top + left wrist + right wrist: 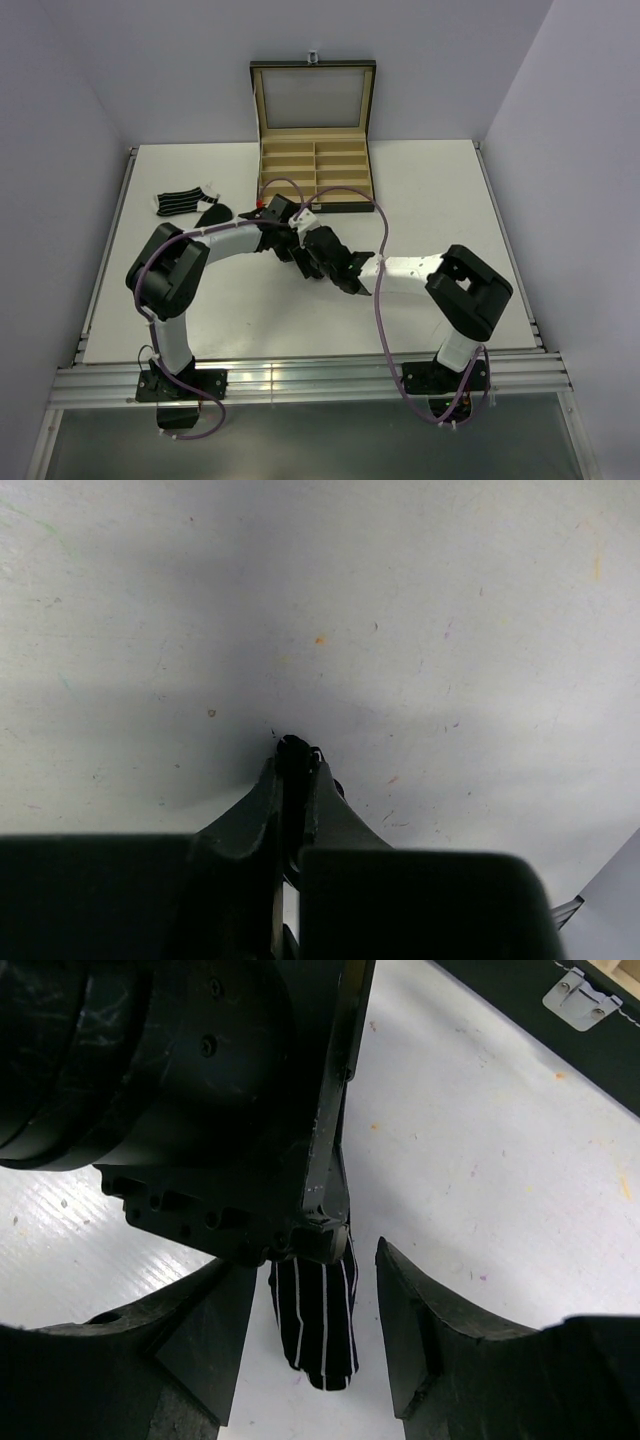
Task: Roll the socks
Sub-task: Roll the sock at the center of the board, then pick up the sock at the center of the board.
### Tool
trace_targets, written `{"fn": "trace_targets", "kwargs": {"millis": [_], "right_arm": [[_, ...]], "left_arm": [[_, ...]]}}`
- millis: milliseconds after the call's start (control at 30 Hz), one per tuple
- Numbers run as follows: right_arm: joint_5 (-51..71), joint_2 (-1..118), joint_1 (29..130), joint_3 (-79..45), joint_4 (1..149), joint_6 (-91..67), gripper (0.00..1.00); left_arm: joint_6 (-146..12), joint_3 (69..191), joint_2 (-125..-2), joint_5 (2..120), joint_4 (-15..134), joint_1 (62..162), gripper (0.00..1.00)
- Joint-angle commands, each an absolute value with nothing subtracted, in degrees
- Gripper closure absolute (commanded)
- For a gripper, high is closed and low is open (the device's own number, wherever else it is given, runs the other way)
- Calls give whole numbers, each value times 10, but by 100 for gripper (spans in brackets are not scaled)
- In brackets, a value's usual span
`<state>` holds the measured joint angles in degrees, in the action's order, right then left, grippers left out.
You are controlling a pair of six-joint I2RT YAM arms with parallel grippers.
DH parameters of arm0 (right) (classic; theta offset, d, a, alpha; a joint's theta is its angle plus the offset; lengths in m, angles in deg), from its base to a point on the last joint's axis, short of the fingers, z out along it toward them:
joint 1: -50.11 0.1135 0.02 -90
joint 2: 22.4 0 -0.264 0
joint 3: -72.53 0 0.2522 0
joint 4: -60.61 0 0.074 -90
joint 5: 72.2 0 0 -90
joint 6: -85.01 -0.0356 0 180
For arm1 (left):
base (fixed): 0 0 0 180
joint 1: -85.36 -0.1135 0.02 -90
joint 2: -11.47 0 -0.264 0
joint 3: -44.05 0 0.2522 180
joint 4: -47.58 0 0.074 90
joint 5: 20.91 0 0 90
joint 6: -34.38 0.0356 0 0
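Finding: a robotics lab test cell. Grounds: two jointed arms, left [175, 275] and right [450, 285], are bolted to an aluminium rail [310, 380] at the near edge of a scuffed white table [430, 180]. Purple cables [380, 320] run exposed along them. Plain pale walls [160, 70] close three sides.

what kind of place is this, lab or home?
Probably a lab test cell: a white table boxed in by plain pale walls, an aluminium rail along its near edge, and props: a striped sock and a compartmented box.
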<state>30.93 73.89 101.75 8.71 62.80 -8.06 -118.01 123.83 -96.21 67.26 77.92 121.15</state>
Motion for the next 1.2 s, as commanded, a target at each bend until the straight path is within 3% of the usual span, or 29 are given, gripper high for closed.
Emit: {"fn": "trace_targets", "kwargs": {"millis": [0,467,1167], "right_arm": [[305,767,1028,97,650,-64,42],[294,724,1027,161,638,-124,42],[317,756,1026,140,550,-104,41]], "left_arm": [[-1154,1235,-984,681,838,1225,100],[-1142,1236,-989,684,838,1217,100],[-1133,1239,-990,664,843,1217,100]]}}
